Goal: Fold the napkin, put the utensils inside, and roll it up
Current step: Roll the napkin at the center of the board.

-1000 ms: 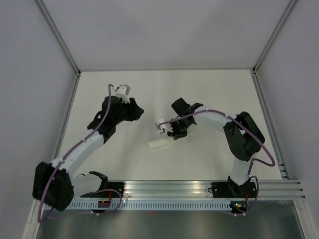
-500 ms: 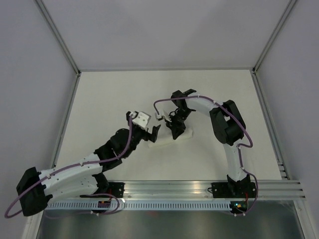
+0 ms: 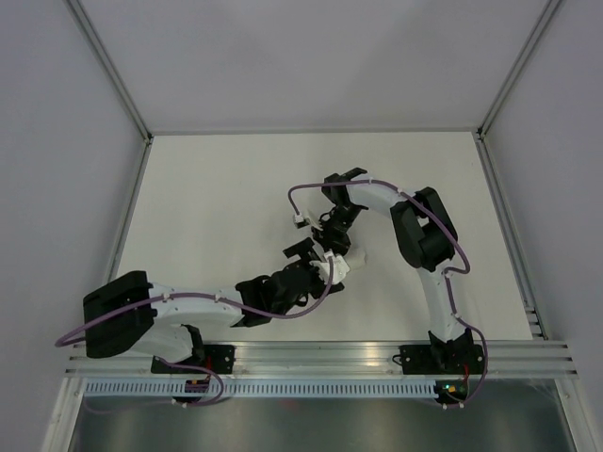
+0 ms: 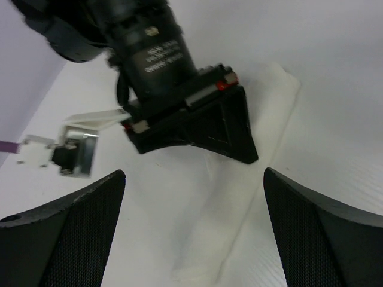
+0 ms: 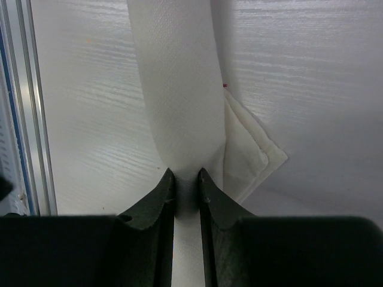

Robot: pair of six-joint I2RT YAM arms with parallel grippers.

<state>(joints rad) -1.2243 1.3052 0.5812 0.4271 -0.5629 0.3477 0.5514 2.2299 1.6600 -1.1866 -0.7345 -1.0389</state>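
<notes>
My right gripper [image 5: 186, 182] has its jaws nearly together, clamped partway along the napkin [image 5: 179, 89], which is rolled into a soft white tube. In the right wrist view that tube runs straight past my fingertips, from the bottom centre of the frame to the top edge, so its long axis lies in line with the gripper. A flat corner [image 5: 263, 158] of the same sheet pokes out to the right of the roll and lies on the worktop [image 5: 323, 72]. My left gripper [image 4: 194, 179] is spread wide, holding and touching nothing. In the left wrist view its two fingers sit at the lower left and lower right. The napkin lies between and beyond them as a pale strip slanting from the upper right toward the bottom centre, with the right gripper's black body over it in the upper middle. From above, both grippers meet just right of the worktop's centre. The right one is on the napkin and the left is just beside it. I judge the next move turns on the left closing across that slanted strip. I see no utensils, and whether they lie inside the roll I cannot tell.
</notes>
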